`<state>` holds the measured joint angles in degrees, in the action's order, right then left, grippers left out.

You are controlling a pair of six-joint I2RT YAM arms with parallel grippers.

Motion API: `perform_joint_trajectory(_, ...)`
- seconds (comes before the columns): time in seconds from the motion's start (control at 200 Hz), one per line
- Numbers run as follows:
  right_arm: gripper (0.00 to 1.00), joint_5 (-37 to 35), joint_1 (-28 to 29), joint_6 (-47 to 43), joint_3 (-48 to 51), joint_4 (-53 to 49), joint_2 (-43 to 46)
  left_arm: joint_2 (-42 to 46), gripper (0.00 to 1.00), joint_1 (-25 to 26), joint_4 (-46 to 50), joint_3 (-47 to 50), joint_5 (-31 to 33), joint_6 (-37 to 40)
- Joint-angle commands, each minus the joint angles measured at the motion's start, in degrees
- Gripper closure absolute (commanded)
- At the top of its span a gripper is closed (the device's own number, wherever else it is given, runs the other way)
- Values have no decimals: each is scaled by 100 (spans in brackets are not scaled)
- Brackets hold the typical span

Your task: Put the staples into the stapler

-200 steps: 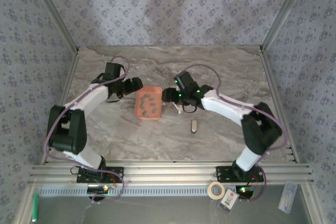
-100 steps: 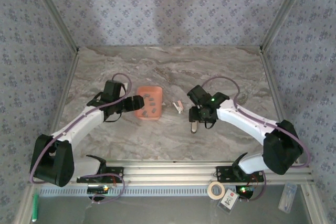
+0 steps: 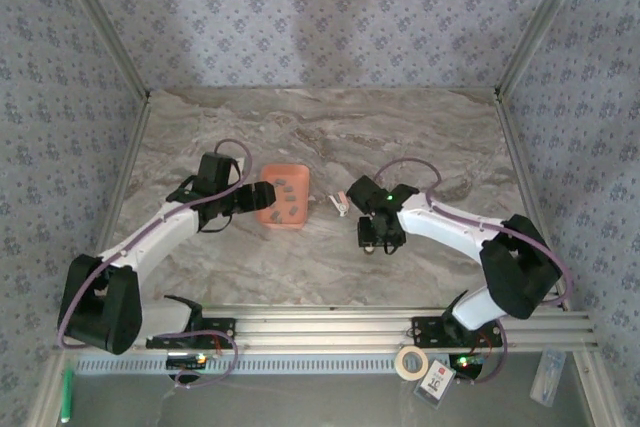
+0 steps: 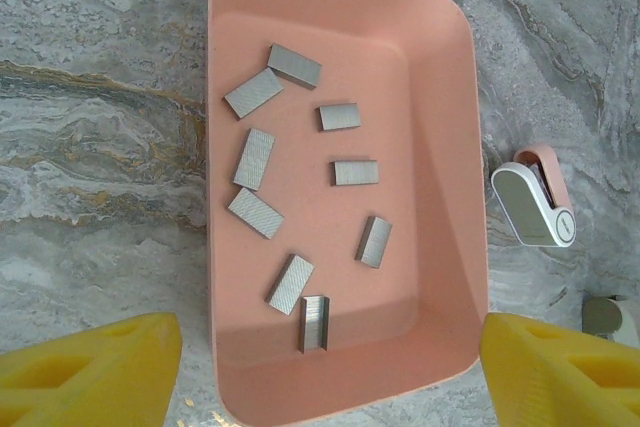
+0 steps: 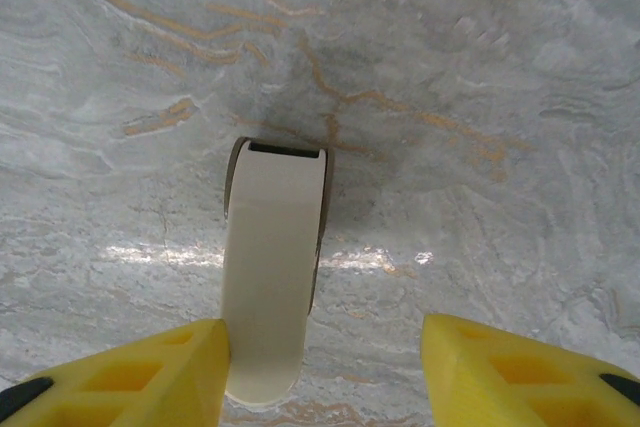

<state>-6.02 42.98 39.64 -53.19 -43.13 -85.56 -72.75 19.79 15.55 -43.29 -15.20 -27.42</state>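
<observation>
The staples [image 4: 356,172], nine short grey strips, lie scattered flat on the floor of the salmon tray [image 4: 450,277], some touching another. They are kept loose there, it seems, so a single strip can be picked out. The left gripper [image 4: 330,352] hovers above the near end of the tray, its yellow fingers [image 4: 100,367] spread wide and holding nothing, a pose that suits descending onto one strip. Just beside the tray's right wall lies a small white-and-pink stapler [image 4: 533,204], apparently hinged open to take a strip. Farther right of the tray, and nearer the arm bases, a cream bar [image 5: 270,277] rests flat on the marble table [image 3: 440,147]. It is possibly a stapler part. The right gripper [image 5: 325,367] straddles the bar with its fingers released, one on each side, probably ready to close on it.
</observation>
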Motion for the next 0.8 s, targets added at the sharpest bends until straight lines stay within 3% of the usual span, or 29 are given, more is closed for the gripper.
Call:
perform_joint_trajectory(0.0,48,151,57,157,130,183,-50,-53,22,25,-150,23,-101,62)
perform_joint_trajectory(0.575,55,454,119,221,354,700,-198,-2,22,51,-206,64,-68,88)
perform_joint_trajectory(0.795,69,275,134,209,300,580,-57,83,23,69,-205,58,-54,105)
